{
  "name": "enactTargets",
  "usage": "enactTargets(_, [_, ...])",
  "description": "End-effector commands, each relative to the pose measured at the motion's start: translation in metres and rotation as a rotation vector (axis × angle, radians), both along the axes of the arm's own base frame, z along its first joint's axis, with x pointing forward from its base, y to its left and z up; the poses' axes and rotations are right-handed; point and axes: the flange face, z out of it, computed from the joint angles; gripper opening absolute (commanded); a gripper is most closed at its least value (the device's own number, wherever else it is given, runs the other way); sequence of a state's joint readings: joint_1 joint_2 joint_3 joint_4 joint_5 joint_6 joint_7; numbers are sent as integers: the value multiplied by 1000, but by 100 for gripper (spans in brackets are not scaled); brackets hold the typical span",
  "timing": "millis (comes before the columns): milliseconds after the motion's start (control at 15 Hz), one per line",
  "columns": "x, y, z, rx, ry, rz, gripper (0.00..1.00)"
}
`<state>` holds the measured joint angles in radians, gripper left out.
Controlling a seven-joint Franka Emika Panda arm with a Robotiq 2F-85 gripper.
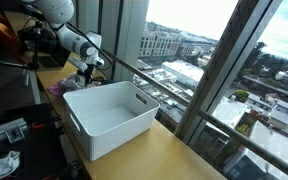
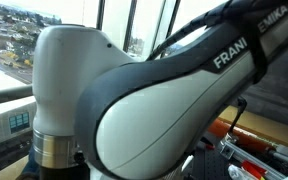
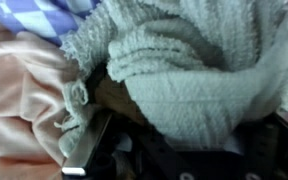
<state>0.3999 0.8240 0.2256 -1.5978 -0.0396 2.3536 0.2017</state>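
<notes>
**tinkerbot:** Wrist view, left to right: peach cloth (image 3: 19,100), checked purple cloth (image 3: 44,12) above it, then the grey knit towel (image 3: 199,75) bunched right over the gripper (image 3: 179,150). Its jaws look nearly closed, with a fold pinched between them.

**armwatcher:** Yep. The cloth pile (image 1: 59,88) sits on the wooden counter (image 1: 174,150), just behind the white bin (image 1: 109,115). I reckon a clean grab means sinking onto one thick fold and keeping the peach stuff off the left finger (image 3: 89,150). In an exterior view the arm (image 1: 64,30) stretches from the left, elbow high, wrist tipped down into the pile.
</notes>
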Motion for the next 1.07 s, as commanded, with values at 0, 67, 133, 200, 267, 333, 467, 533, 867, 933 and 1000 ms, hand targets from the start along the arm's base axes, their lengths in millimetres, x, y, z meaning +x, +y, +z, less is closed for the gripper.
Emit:
enactTargets(0, [-2, 2, -38, 26, 51, -16, 4])
enactTargets(67, [-1, 1, -39, 28, 54, -21, 4])
enactTargets(133, [0, -2, -39, 29, 56, -26, 4])
enactTargets(200, [2, -4, -39, 33, 59, -31, 4])
enactTargets(267, [3, -7, -36, 37, 61, -35, 42])
enactTargets(333, [4, -9, -34, 41, 62, -38, 44])
enactTargets(467, [7, -13, -26, 50, 61, -45, 57])
enactTargets(533, [8, -16, -21, 54, 59, -48, 65])
enactTargets(867, [14, -30, 9, 56, 31, -65, 99])
enactTargets(933, [13, -32, 17, 54, 20, -66, 100])
enactTargets(1000, [10, -33, 26, 50, 7, -63, 100])
